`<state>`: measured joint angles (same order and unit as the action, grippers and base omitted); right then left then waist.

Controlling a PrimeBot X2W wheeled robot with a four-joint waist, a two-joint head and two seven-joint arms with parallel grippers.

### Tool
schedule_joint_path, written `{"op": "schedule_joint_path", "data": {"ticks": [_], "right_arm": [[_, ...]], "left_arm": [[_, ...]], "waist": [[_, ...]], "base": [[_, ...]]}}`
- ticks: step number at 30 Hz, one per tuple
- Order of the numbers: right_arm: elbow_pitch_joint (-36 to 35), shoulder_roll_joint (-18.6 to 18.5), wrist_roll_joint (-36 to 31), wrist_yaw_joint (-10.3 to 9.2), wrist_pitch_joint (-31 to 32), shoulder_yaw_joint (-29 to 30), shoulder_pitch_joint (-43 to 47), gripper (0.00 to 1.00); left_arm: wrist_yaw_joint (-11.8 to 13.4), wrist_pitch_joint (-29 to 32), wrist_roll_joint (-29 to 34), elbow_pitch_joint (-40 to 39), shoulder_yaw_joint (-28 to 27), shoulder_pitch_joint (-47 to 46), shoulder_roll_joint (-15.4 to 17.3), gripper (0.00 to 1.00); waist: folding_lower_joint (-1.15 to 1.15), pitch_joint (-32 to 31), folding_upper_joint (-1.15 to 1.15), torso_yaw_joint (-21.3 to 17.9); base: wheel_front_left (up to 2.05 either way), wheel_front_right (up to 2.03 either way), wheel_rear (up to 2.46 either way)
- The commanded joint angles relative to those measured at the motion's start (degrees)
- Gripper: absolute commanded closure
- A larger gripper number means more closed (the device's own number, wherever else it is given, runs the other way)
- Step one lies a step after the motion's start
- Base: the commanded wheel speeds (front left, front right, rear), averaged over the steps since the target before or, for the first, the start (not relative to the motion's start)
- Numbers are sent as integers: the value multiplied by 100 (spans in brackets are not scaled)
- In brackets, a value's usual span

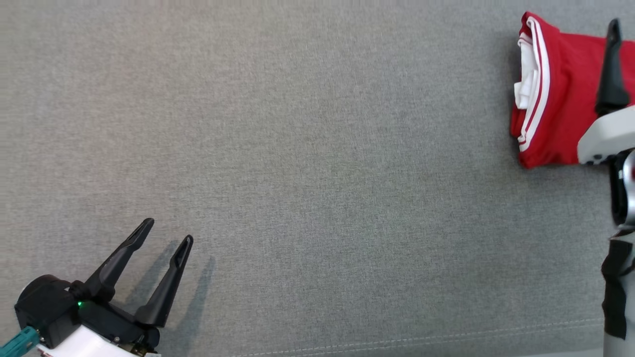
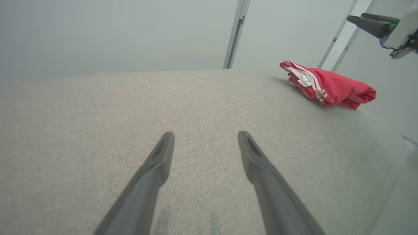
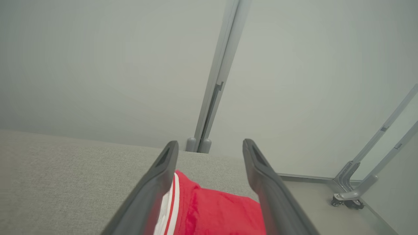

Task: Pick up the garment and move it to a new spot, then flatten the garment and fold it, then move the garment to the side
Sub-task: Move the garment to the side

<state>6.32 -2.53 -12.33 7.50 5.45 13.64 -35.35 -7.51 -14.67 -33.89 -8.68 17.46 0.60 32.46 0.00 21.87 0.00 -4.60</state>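
Observation:
The red garment (image 1: pixel 565 99) with white stripes lies folded in a compact bundle at the far right of the grey fabric surface (image 1: pixel 317 148). In the left wrist view the garment (image 2: pixel 336 86) rests near the surface's far right corner. My right gripper (image 3: pixel 210 143) hangs open above the garment (image 3: pixel 222 212), clear of the cloth, with nothing between its fingers. One of its fingers (image 1: pixel 612 64) crosses the red cloth in the head view. The left wrist view catches the right gripper (image 2: pixel 354 18) high over the bundle. My left gripper (image 1: pixel 167 230) (image 2: pixel 205 133) stands open and empty at the lower left.
A stitched seam (image 1: pixel 446 339) runs along the surface's front edge. Beyond the far edge stand a grey upright post (image 3: pixel 212 98) and slanted metal legs with a caster (image 3: pixel 349 197) against a pale wall. The surface drops off just right of the garment (image 2: pixel 392 130).

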Motion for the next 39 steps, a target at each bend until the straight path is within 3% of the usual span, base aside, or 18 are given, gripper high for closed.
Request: {"op": "schedule_joint_path", "data": {"ticks": [1, 14, 23, 39], "right_arm": [[-29, -34, 106, -1, -154, -189, 113, 0], [878, -34, 593, -1, -875, -655, 662, 0], [1452, -34, 1084, -1, -1386, -883, 1224, 0], [1966, -34, 1618, -1, -1934, -1299, 1830, 0]], "left_arm": [[2, -33, 56, -23, -230, -298, 68, 0], [2, -33, 275, 612, -426, -236, -479, 0], [2, -33, 593, 1260, -890, -97, -1048, 0], [2, -33, 1217, 2054, -1697, 41, -1594, 0]], "waist": [[0, -255, 0, 98], [0, -1088, 0, 343], [0, -1733, 0, 459], [0, -2131, 0, 389]], "base": [[0, 0, 0], [0, 0, 0], [0, 0, 0], [0, 0, 0]]}}
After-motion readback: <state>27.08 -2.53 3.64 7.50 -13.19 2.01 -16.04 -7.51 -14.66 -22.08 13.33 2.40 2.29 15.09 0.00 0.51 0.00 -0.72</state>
